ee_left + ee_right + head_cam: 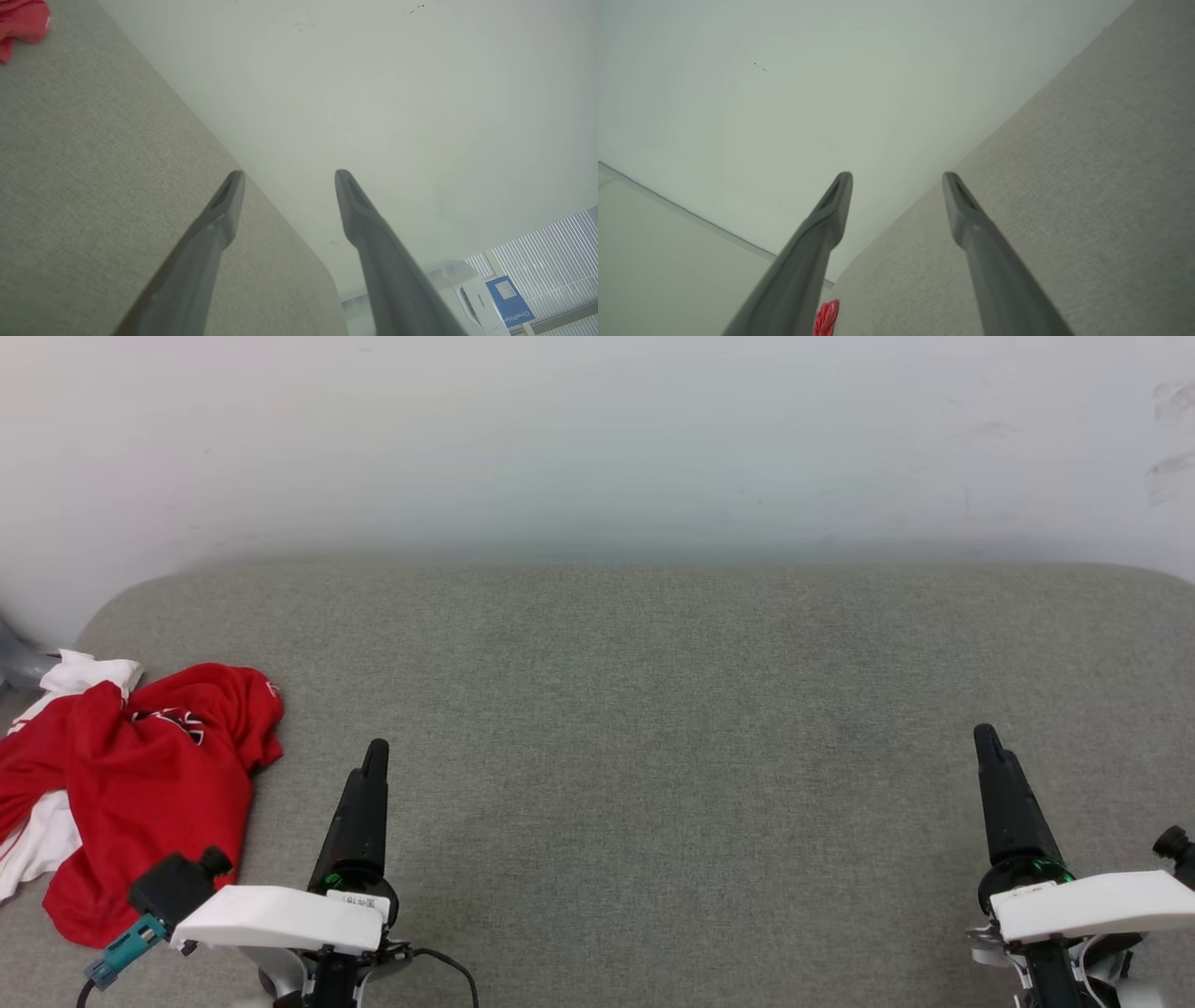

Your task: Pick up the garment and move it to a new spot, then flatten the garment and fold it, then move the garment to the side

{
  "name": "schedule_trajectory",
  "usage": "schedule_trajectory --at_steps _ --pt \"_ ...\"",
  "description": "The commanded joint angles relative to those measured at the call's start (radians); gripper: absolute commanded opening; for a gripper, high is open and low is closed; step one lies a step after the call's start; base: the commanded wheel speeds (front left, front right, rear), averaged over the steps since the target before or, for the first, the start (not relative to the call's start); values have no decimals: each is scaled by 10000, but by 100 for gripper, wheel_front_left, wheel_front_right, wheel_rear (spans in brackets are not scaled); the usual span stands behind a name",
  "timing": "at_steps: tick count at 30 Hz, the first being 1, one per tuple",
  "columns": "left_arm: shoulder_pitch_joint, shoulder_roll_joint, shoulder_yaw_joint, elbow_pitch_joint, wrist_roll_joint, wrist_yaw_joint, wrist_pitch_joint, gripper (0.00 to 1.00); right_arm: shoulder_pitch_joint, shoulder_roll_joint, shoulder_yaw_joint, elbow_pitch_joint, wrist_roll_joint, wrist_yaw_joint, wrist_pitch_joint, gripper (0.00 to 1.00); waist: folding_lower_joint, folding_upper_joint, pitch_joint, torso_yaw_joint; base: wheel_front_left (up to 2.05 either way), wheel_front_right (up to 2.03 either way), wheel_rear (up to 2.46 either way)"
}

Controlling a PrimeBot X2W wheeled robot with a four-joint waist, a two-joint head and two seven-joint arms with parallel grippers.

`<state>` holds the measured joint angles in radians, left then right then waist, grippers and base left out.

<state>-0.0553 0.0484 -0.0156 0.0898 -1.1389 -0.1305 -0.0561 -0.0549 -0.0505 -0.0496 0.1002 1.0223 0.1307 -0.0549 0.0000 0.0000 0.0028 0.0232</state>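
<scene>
Off to the left of my left jaws, the garment [140, 784] lies in a crumpled heap at the left end of the worktop [653, 709], close to its rounded corner. It is soft red jersey cloth, bunched into loose folds, with a white sleeve poking out behind and more white under its left side. A scrap of black, white-edged lettering shows on top. It lies that way, I judge, because nothing has spread it yet; picking it up is the first step, and that is not begun.

My left jaws stand wide apart with nothing between them, the long dark fingers [224, 210] tapering to blunt tips. They are held just right of the heap and apart from it, well placed for the reach.

Between my two sets of jaws stretches bare worktop, a grey covering with a fine, matte weave, which I reckon leaves room enough to lay the shirt flat. Beyond it rises a pale, smooth wall [597, 429].

My right jaws are likewise fully spread and hold nothing, with the garment far off to their left.
</scene>
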Motion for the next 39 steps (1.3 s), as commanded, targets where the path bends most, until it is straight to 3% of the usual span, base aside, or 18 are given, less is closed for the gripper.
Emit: schedule_trajectory --at_steps 1,16,26,39 --pt "-53 19 -28 -194 378 -1 -96 100 -20 -4 24 -229 -477 0 -102 100 0 0 -3 11 0 0 0" --pt "-18 259 -232 -195 3469 -2 -573 100 106 -2 -107 -650 -4130 0 -354 100 0 0 -32 112 0 0 0" --pt "3 382 -243 -76 5625 36 -852 100 261 -1 -335 -845 -5547 0 -58 100 0 0 -47 186 0 0 0" --pt "-3 470 -386 -39 7372 124 -1188 100 437 1 -469 -1087 -7139 -1 373 100 0 0 -60 281 0 0 0"
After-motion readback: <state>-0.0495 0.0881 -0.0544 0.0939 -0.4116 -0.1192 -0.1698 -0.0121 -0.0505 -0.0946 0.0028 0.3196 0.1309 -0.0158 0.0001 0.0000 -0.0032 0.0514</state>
